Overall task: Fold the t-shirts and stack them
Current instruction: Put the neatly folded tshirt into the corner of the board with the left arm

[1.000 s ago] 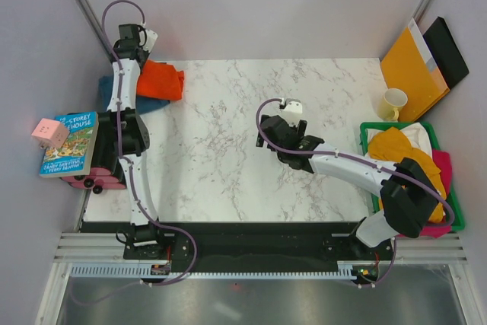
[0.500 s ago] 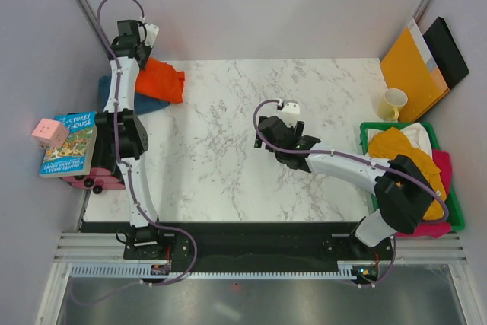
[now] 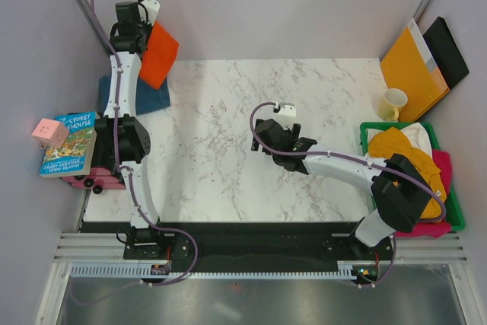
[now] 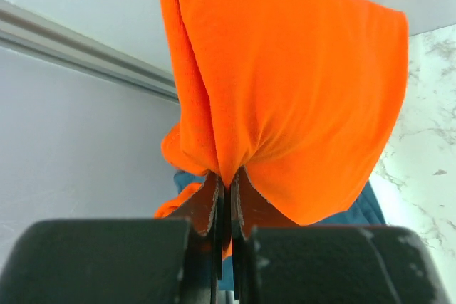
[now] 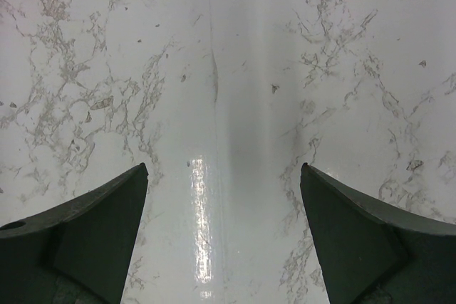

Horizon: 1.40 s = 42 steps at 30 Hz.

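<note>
Pinched shut on a fold of the orange shirt (image 4: 285, 97) with the fingers of the left gripper (image 4: 226, 184), no gap between them. Holds that shirt raised at the far left corner of the table (image 3: 228, 104), above the teal shirt (image 3: 152, 100) lying there. Spread wide with the fingers of the right gripper (image 5: 222, 172), gripping nothing, over bare marble near mid-table. Heaped in the green basket (image 3: 368, 129) at the right edge: yellow shirt (image 3: 396, 147), white shirt (image 3: 418, 134), pink shirt (image 3: 443, 164).
</note>
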### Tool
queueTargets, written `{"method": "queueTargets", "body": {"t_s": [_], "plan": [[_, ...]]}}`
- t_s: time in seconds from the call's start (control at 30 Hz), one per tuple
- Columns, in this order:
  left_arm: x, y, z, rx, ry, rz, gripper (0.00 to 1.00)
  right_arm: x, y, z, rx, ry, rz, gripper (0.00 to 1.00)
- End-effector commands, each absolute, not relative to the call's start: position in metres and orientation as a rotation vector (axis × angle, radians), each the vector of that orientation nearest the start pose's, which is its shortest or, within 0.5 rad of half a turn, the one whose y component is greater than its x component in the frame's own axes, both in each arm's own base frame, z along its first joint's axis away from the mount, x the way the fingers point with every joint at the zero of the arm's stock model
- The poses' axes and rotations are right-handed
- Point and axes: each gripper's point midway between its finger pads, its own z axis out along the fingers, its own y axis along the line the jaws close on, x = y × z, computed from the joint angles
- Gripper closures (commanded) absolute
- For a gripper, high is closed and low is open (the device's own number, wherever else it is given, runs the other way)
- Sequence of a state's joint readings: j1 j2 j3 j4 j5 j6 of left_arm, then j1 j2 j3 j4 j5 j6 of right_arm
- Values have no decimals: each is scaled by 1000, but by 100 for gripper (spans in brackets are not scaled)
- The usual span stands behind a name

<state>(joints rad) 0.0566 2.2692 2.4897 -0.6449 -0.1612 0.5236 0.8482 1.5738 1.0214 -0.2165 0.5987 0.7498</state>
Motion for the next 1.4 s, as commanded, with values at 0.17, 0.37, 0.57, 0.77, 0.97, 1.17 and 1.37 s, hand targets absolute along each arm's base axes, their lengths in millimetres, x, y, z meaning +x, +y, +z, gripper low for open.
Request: {"method": "queueTargets", "body": {"t_s": [0.17,0.37,0.57,0.77,0.97,1.17,1.37], "plan": [[614,129,284,204,2020,598,98,328,256,121,211,2149,212,5],[612,112,293,227,2004,546,98,327,257,117,207,2161,214,5],[603,61,320,311,1954,461,98,328,262,117,205,2158,229,5],[594,-13,347,417,1885,378,98,325,260,118,215,2152,239,5],[595,-57,366,447,1827,342,98,321,253,118,228,2142,236,5],[609,-30,327,398,1915,443,98,315,242,121,241,2133,218,5],[620,11,285,356,2001,523,98,312,239,116,245,2147,211,5]]}}
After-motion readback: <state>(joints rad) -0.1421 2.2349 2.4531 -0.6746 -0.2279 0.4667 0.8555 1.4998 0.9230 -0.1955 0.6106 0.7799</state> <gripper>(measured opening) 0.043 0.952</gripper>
